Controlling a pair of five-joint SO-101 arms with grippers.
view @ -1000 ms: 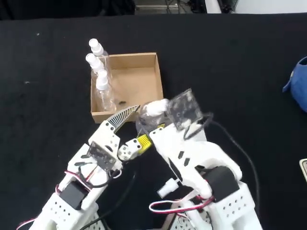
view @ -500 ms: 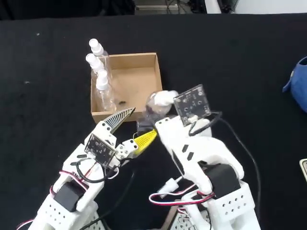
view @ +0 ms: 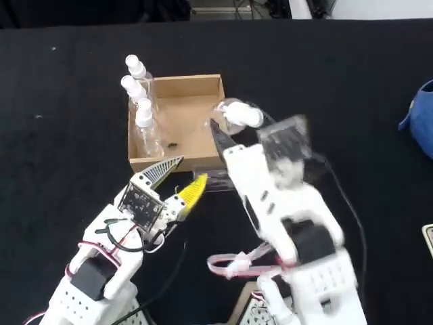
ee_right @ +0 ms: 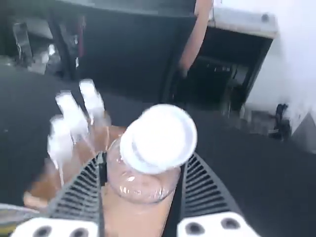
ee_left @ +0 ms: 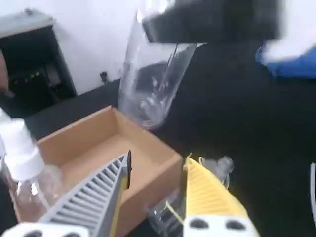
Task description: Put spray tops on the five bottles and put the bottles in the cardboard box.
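Observation:
The cardboard box [view: 218, 101] stands at the table's middle, with three capped spray bottles [view: 144, 115] upright along its left wall. My right gripper [view: 223, 125] is shut on a clear bottle [view: 233, 115] with a white spray top [ee_right: 158, 137], holding it tilted over the box's right edge. In the left wrist view this bottle [ee_left: 158, 84] hangs above the box [ee_left: 148, 148]. My left gripper [view: 179, 177] is nearly shut just in front of the box, with nothing between its fingers [ee_left: 207, 197]. A clear bottle [view: 213, 177] lies on the table beside it.
A blue object [view: 419, 122] lies at the table's right edge. Red and white cables [view: 233, 264] hang at the right arm's base. The black table [view: 325, 81] stretches behind and right of the box.
The right arm has carried the capped bottle away from the left gripper, up and over the box's right edge. The left gripper has drawn back a little and is nearly shut.

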